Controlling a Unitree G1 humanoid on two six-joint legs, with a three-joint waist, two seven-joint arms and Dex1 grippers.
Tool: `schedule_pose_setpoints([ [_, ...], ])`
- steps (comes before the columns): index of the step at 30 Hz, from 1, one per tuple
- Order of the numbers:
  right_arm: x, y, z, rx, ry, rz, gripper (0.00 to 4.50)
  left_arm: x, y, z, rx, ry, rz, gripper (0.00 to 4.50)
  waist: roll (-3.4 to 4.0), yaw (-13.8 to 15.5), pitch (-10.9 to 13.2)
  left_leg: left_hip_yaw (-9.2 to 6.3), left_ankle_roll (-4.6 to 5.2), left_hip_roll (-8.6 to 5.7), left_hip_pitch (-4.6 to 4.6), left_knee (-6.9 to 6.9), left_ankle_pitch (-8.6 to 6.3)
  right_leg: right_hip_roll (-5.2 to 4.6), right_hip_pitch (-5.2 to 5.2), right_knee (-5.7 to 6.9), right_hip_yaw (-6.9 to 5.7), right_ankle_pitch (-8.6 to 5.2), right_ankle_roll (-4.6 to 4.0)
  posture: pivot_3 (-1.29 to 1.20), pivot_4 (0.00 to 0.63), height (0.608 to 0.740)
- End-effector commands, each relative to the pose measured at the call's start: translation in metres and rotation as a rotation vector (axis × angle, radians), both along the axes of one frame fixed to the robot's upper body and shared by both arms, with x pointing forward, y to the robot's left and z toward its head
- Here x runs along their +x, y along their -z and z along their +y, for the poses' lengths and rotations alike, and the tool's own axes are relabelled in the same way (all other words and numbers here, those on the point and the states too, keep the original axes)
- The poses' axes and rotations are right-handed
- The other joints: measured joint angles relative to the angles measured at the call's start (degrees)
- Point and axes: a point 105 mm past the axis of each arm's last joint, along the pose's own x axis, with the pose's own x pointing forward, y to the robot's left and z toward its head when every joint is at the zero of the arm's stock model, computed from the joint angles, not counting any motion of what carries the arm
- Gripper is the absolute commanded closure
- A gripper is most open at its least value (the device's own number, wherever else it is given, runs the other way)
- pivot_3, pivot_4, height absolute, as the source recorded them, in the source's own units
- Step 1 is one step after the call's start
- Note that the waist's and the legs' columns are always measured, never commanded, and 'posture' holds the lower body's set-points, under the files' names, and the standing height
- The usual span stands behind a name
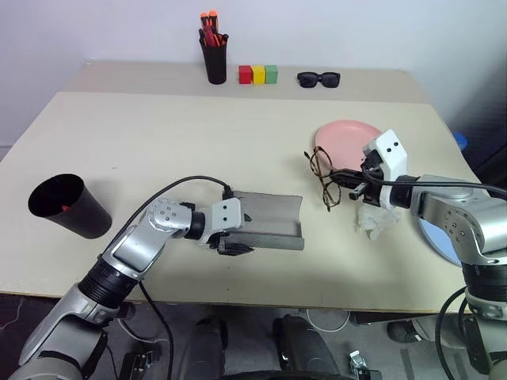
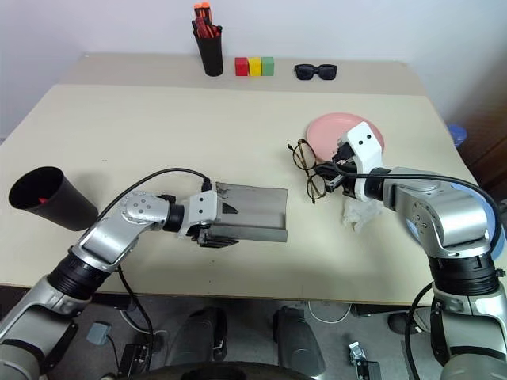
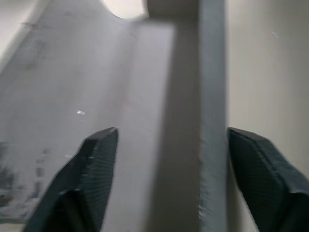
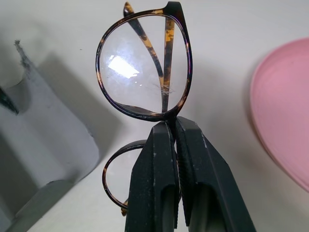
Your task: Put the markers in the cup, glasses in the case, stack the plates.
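Our right claw [image 4: 175,140] is clenched on the bridge of the glasses [image 1: 323,177], holding them above the worktop [image 1: 238,134] just left of the salmon pink plate [image 1: 346,134]. Our left claw [image 3: 169,159] stands released, its fingers [image 3: 94,169] spread at the near left end of the open grey case [image 1: 269,222]. The black cup [image 1: 67,206] stands upright at the far left.

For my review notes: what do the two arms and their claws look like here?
Both arms are silver-grey metal with black ribbed collars and round joint housings. A white wrist block sits behind each claw, left claw and right claw; the right block shows two dark dots. Black cables loop along both forearms. The fingers are black and ridged inside.
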Motion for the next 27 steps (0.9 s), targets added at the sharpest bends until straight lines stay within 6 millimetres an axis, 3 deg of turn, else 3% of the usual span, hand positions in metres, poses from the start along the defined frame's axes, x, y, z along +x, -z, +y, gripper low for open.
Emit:
schedule_pose_setpoints([
  [1, -0.006, -0.026, 0.010, -0.031, -0.078, -0.090, 4.50, 0.008, -0.063, 0.010, -0.297, -0.108, -0.066, 1.10, 0.00, 0.0, 0.0, -0.01, 0.00, 0.01, -0.02, 0.00, 0.00, 0.00, -0.01, 0.01, 0.00, 0.00, 0.01, 0.00, 0.150, 0.732],
  [4, -0.015, -0.037, 0.025, -0.017, -0.153, -0.118, 4.50, -0.002, -0.080, 0.027, -0.432, -0.162, -0.038, 1.10, 0.03, -0.4, 0.0, -0.01, 0.03, 0.04, 0.00, -0.01, -0.02, 0.01, -0.02, 0.02, -0.01, 0.01, 0.03, 0.00, 0.150, 0.732],
  [7, -0.023, -0.041, 0.039, -0.013, -0.201, -0.123, 4.50, -0.018, -0.084, 0.041, -0.494, -0.192, 0.027, 1.10, 0.06, -0.7, 0.0, -0.03, 0.04, 0.09, 0.06, -0.08, -0.02, 0.05, -0.01, 0.05, -0.02, 0.01, 0.02, 0.00, 0.150, 0.732],
  [12, -0.039, -0.034, 0.075, -0.022, -0.317, -0.100, 4.50, -0.053, -0.038, 0.081, -0.333, -0.353, 0.095, 1.10, 0.05, -1.5, 0.0, -0.03, 0.04, 0.12, 0.06, -0.10, -0.02, -0.01, -0.01, 0.04, -0.04, 0.00, 0.00, 0.00, 0.150, 0.732],
  [16, -0.034, -0.028, 0.093, -0.016, -0.310, -0.063, 4.50, -0.075, -0.016, 0.095, -0.283, -0.403, 0.138, 1.10, 0.02, -1.5, 0.0, -0.01, 0.03, 0.10, 0.08, -0.03, -0.02, -0.07, 0.01, 0.02, -0.05, -0.12, -0.23, 0.00, 0.150, 0.732],
  [21, -0.025, -0.023, 0.110, -0.087, -0.296, -0.071, 4.50, -0.090, 0.003, 0.099, -0.229, -0.415, 0.148, 1.10, 0.03, -1.6, 0.0, 0.08, 0.02, 0.10, 0.07, 0.00, -0.02, -0.17, -0.02, -0.01, -0.03, -0.19, -0.36, 0.00, 0.150, 0.732],
  [27, -0.015, -0.015, 0.129, -0.271, -0.297, -0.178, 4.50, -0.090, 0.005, 0.101, -0.242, -0.429, 0.113, 1.10, 0.03, -1.7, 0.0, 0.15, 0.02, 0.11, 0.00, -0.09, -0.02, -0.15, -0.23, 0.04, 0.02, -0.21, -0.40, 0.00, 0.150, 0.732],
])
